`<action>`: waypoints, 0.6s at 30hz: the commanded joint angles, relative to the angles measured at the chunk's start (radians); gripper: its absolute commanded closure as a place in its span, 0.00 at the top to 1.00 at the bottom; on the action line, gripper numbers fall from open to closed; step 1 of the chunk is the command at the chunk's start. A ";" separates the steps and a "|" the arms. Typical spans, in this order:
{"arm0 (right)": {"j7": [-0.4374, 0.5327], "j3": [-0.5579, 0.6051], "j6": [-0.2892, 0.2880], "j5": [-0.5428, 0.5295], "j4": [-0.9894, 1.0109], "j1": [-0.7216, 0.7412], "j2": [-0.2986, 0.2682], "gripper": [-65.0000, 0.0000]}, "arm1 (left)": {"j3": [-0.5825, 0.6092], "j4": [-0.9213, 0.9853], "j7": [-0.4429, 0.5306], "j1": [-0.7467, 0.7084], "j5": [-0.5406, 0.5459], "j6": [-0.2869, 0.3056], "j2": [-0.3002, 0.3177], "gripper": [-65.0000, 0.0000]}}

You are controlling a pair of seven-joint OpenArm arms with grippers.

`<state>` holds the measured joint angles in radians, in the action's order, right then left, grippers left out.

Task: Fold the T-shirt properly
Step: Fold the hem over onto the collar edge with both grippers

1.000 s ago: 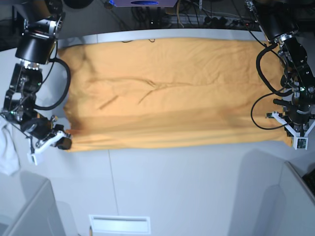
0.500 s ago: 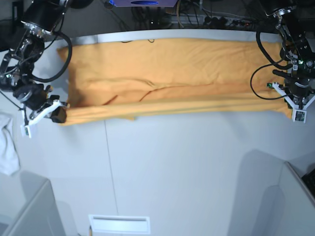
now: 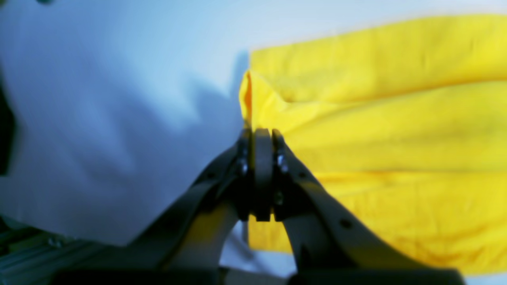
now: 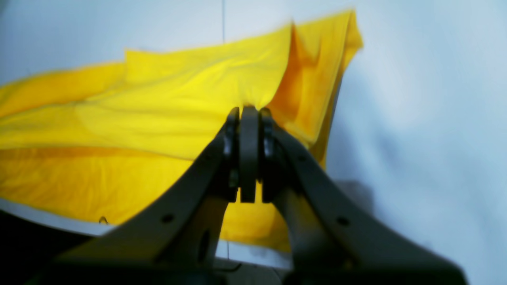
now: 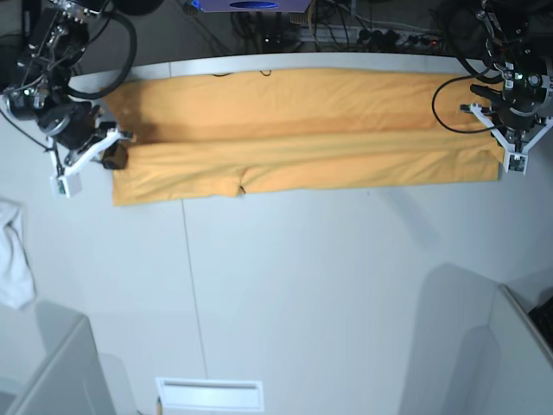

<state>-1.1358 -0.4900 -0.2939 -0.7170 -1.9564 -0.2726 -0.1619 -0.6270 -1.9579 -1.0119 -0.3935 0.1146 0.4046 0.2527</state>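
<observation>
The orange T-shirt [image 5: 302,130] lies as a long band along the table's far edge, its near part doubled over the far part. My right gripper [image 5: 112,158] is shut on the shirt's left end; in the right wrist view the gripper [image 4: 248,113] pinches a bunched fold of the yellow-looking shirt [image 4: 138,118]. My left gripper [image 5: 515,161] is shut on the shirt's right end; in the left wrist view the gripper [image 3: 257,134] bites the edge of the shirt [image 3: 376,118]. Small black marks show on the shirt's far edge.
A small white cloth [image 5: 15,255] hangs at the table's left edge. Grey bins stand at the near left [image 5: 52,372] and near right [image 5: 510,346]. A white slot [image 5: 209,395] sits at the front edge. Cables run behind the table.
Both grippers have carried the shirt's near edge away toward the far side of the table. The shirt has become a narrower, doubled band.
</observation>
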 commanded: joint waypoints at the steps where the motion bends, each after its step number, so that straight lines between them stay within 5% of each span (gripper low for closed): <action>1: 0.023 -0.003 -0.003 -0.011 -0.016 -0.003 -0.012 0.00 | -0.006 -0.018 0.011 -0.009 -0.008 -0.005 0.017 0.00; 18: 0.084 -0.011 -0.001 -0.002 0.030 -0.089 0.012 0.00 | -0.012 -0.011 0.011 -0.041 -0.011 -0.005 0.010 0.00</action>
<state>-1.0676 -0.4919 -0.2955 -0.7055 -1.9152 -0.3656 -0.1371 -0.6277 -1.9530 -1.0103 -0.4355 0.1139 0.4046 0.2493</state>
